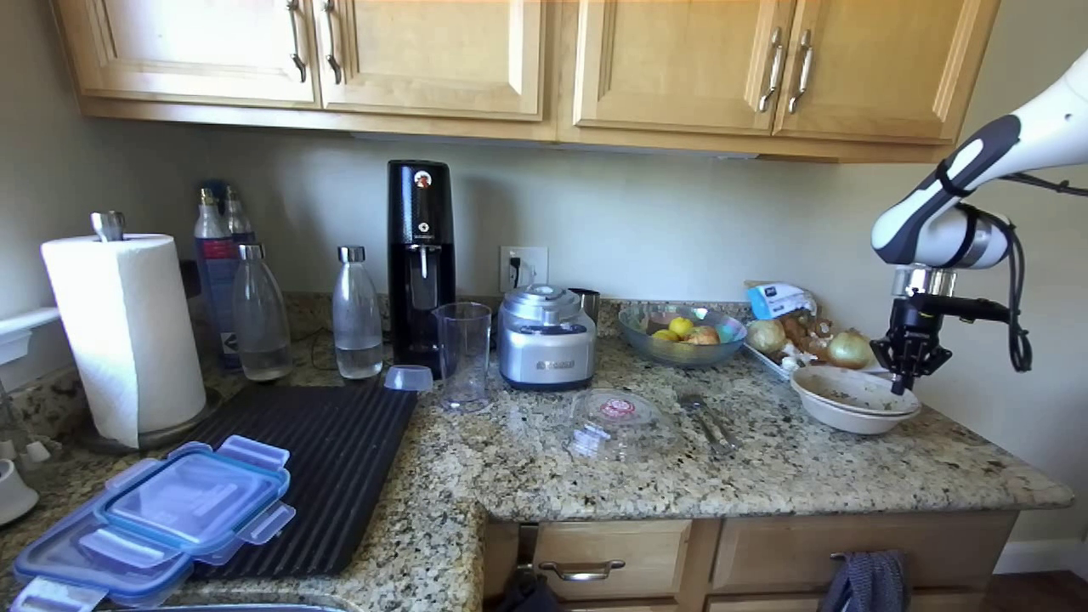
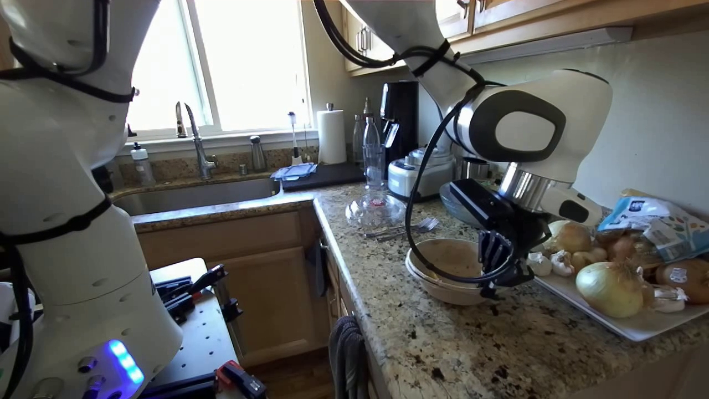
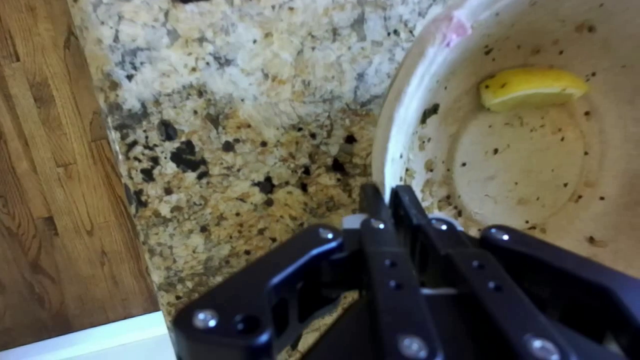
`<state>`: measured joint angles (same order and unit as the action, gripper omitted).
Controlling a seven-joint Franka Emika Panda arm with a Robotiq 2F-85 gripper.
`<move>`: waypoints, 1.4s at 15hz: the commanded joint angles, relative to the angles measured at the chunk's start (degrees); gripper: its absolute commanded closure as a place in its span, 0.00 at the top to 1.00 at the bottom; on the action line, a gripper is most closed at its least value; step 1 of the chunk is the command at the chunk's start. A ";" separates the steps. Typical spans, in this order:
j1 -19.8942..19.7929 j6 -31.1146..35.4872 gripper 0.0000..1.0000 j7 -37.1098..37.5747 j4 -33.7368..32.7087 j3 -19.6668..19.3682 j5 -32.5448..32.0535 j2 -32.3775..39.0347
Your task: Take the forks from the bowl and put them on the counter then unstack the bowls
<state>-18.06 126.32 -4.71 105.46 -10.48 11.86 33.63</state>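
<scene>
Two off-white bowls are stacked on the speckled counter [image 1: 595, 489]. In both exterior views the upper bowl [image 2: 450, 256] sits nested in the lower bowl [image 1: 850, 422]. My gripper [image 3: 385, 194] points down at the bowls' edge, its fingertips pinching the upper bowl's rim, one inside and one outside. Whether the lower rim is also caught I cannot tell. A lemon wedge [image 3: 532, 90] and dark crumbs lie inside the upper bowl; no fork shows there. Silver forks [image 1: 710, 425] rest on the counter, away from the bowls, beside a clear plastic lid.
A white tray [image 2: 598, 316] of onions and garlic stands close beside the gripper. Behind are a clear fruit bowl [image 1: 680, 344] and a food processor [image 1: 546, 344]. The clear plastic lid [image 1: 616, 421] lies beyond the forks. The counter's front edge runs near the bowls.
</scene>
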 commanded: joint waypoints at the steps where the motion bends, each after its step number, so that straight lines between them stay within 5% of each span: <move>1: 0.92 2.89 0.08 1.37 3.08 -0.53 -2.29 -2.70; 13: 13.60 19.84 0.08 22.16 11.67 -9.17 -23.89 -6.70; 21: 15.60 8.58 0.08 23.89 11.70 -8.82 -27.56 -7.22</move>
<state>-3.51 138.75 17.37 114.47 -18.89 -13.19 28.70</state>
